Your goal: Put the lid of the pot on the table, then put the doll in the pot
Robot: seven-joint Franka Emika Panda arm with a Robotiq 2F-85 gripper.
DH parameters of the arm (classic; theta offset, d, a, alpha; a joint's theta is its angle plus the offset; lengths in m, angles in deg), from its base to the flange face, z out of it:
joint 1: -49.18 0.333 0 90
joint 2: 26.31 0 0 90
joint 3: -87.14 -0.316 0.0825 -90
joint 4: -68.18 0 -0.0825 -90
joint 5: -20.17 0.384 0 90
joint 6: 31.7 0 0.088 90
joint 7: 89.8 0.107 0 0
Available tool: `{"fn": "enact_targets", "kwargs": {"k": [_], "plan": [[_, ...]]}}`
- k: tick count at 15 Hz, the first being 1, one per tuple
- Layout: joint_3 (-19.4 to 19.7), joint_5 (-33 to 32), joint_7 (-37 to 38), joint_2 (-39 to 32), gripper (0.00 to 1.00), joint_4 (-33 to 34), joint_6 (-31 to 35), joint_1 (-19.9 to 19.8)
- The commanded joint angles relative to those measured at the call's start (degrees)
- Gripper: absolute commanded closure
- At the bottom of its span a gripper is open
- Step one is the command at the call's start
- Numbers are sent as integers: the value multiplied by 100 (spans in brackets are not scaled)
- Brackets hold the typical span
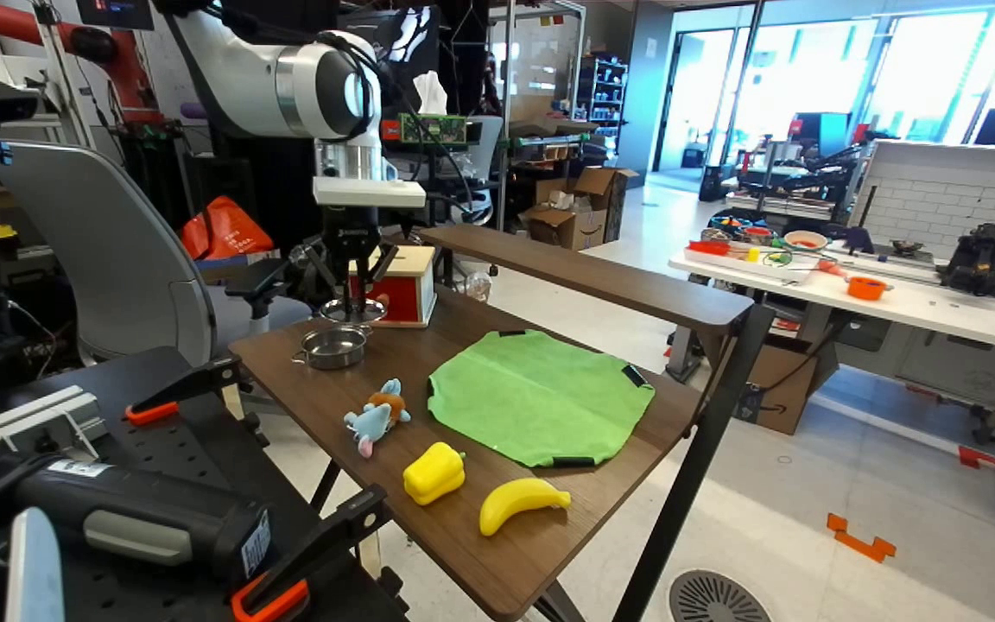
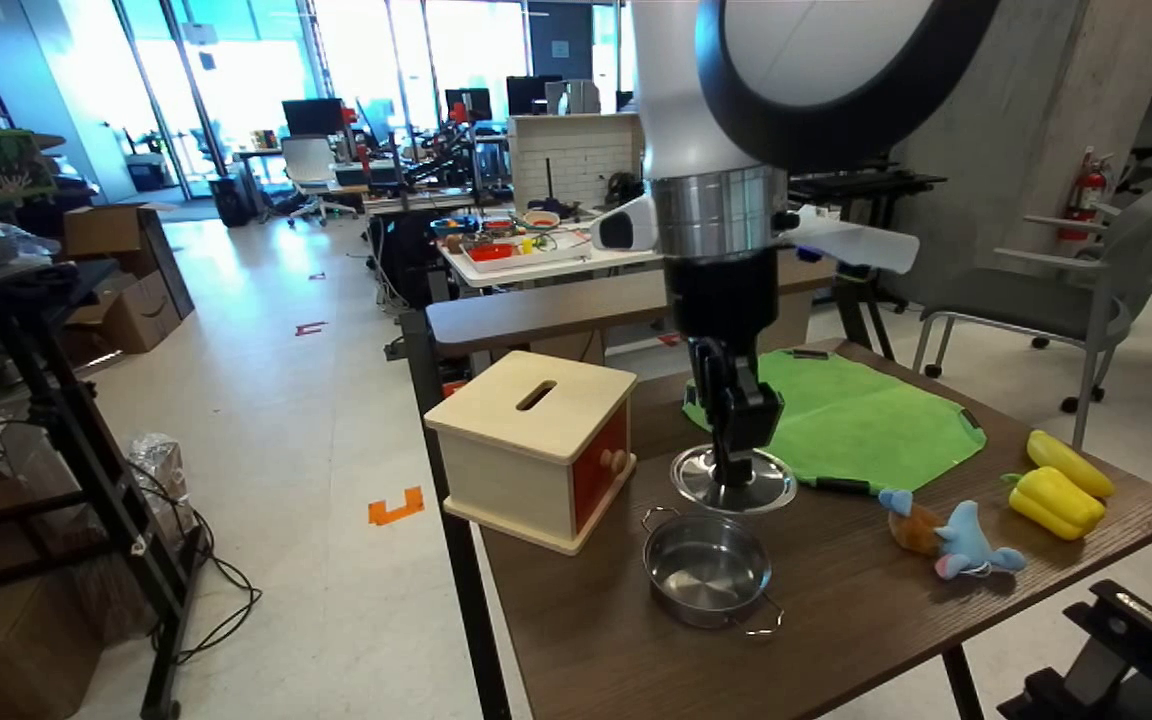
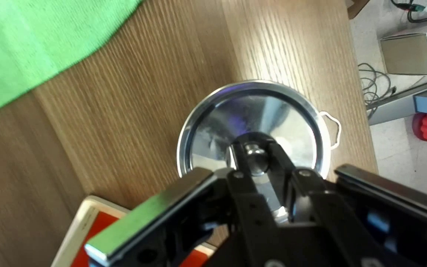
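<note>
The pot point(image 1: 333, 348) stands uncovered on the brown table point(image 1: 411, 354); it also shows in an exterior view point(image 2: 706, 575). Its round shiny lid point(image 2: 693, 485) hangs level above the table, over the pot. My gripper point(image 2: 733, 465) points down and is shut on the lid's knob. In the wrist view my gripper's fingertips point(image 3: 255, 146) flank the knob, and the lid point(image 3: 213, 129) hides most of the pot except one wire handle point(image 3: 336, 129). The blue and tan doll point(image 1: 378, 417) lies on the table; it also shows in an exterior view point(image 2: 966, 540).
A wooden box with a red front point(image 2: 526, 450) stands close beside the lid and pot. A green mat point(image 1: 541, 397) covers the table's middle. A yellow pepper point(image 1: 434, 473) and a banana point(image 1: 522, 504) lie near the doll. A raised wooden shelf point(image 1: 592, 276) runs along one edge.
</note>
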Motion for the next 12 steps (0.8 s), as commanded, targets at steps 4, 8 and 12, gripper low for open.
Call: {"fn": "enact_targets", "kwargs": {"k": [4,8,12], "plan": [[327,73,-46,-16,95,359,-471,-266],[478,42,-17,-380,95,807,-634,-278],[510,31,-8,-869,95,1348,-782,-222]]}}
